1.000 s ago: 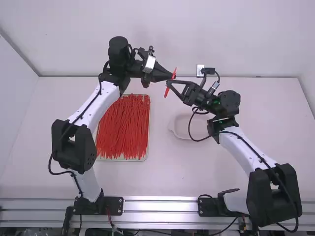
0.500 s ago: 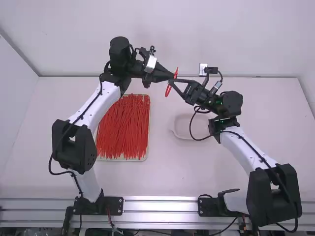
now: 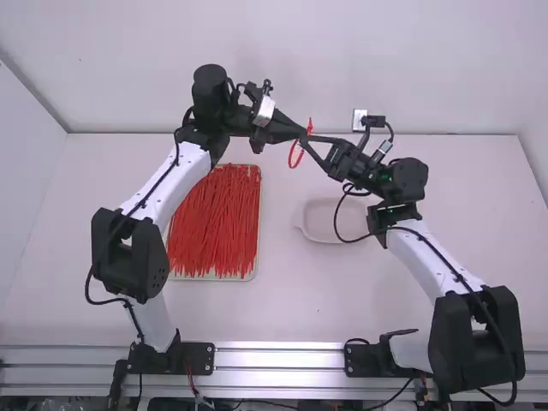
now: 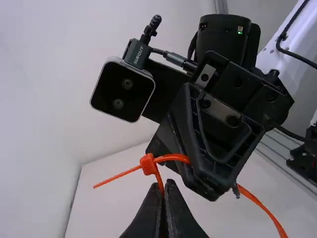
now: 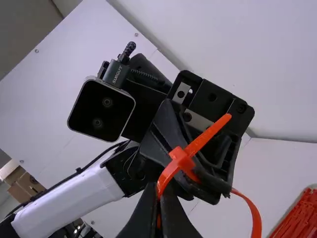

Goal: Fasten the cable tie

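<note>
One cable tie (image 3: 294,156) is being held aloft. One tray (image 3: 214,278) of uncounted ties (image 3: 214,218) and one bowl (image 3: 308,231) are being shown.

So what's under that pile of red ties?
A flat tan tray: its rim shows along the near and right sides of the pile. Its middle is covered, so anything else beneath can't be seen.

From above, the cable tie (image 3: 297,151) shows as a small loop, its tail through the head. In the left wrist view its strap passes behind the right hand (image 4: 210,188), then runs off the picture's edge. The heap of red ties (image 5: 301,219) is clipped by the right wrist view's corner — and a black lead (image 3: 335,224) hides part of the pale tray (image 3: 310,221).
</note>
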`<act>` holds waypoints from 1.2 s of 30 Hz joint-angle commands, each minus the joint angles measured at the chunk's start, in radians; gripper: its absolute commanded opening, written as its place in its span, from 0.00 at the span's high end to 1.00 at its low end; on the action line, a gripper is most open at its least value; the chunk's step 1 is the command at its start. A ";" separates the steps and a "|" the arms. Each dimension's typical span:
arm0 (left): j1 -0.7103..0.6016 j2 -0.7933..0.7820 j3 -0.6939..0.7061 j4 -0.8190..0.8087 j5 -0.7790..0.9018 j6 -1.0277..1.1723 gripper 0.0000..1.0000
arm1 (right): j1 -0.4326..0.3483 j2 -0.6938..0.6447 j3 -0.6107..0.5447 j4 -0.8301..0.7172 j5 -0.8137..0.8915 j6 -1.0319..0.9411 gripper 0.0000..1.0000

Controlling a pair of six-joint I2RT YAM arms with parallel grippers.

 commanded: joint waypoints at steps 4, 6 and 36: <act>-0.008 -0.006 -0.017 0.002 0.064 -0.003 0.99 | -0.042 0.000 0.029 0.014 0.088 -0.001 1.00; -0.013 -0.006 -0.017 0.003 0.064 -0.004 0.99 | -0.045 0.000 0.029 0.014 0.094 -0.006 1.00; -0.019 -0.006 -0.017 0.004 0.064 -0.004 0.98 | 0.034 0.000 0.029 0.036 0.034 -0.071 1.00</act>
